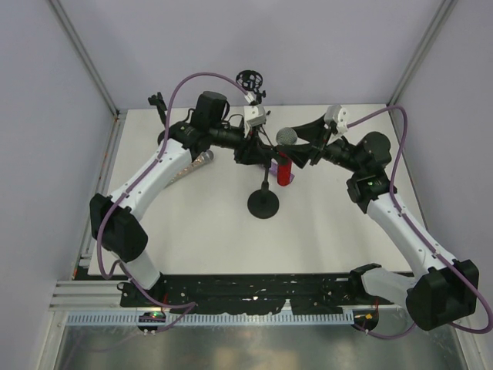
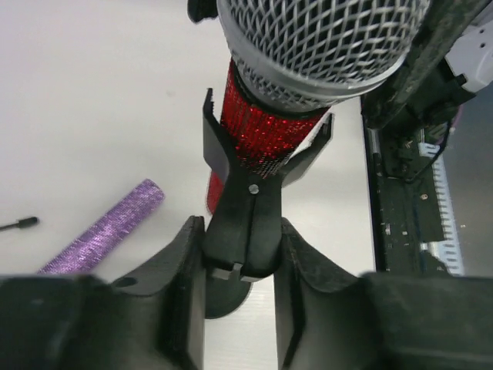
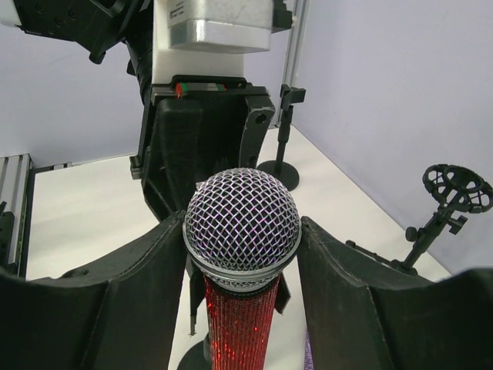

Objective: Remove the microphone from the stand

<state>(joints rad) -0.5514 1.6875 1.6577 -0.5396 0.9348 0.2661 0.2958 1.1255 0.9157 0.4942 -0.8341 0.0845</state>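
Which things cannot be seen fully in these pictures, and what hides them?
Left wrist view: stand base, mostly behind clip and left hand.
Left wrist view: head of the purple microphone, behind that hand.
Right wrist view: lower end of the red microphone, cut by the bottom edge.
Top view: the clip, under the left hand.

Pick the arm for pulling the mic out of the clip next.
Right. The right gripper has its jaws against the microphone head, free to lift; the left gripper pinches the clip, steadying it.

White table (image 1: 192, 223): stand base (image 1: 263, 205), purple microphone (image 2: 104, 227) lying.
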